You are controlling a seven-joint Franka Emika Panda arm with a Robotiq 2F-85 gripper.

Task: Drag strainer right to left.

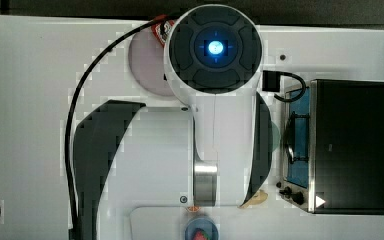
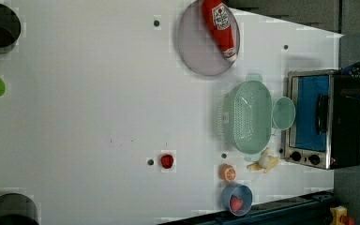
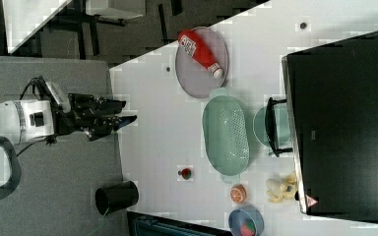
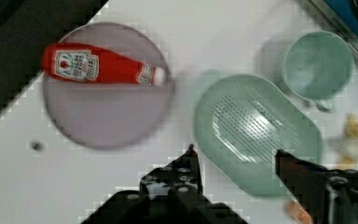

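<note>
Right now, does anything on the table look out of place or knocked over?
Yes: a red ketchup bottle lies on its side across the greyish-lilac plate, its cap just inside the rim. The strainer and mug sit upright.

Flat white rectangular tabletop (image 2: 98,117); grey floor (image 3: 59,196) beside it; round black bin (image 3: 116,197) on the table's edge; dark surroundings beyond.

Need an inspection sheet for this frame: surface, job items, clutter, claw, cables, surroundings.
Surface: white table, small dark spots.
Job's things: strainer upright, untouched, beside the mug.
Clutter: ketchup bottle lying on the plate; toaster oven; banana; orange half; blue bowl; red fruit.
Claw: open, empty, above the strainer.
Cables: black cable along the arm.
Surroundings: black bin on table's edge, grey floor.
</note>
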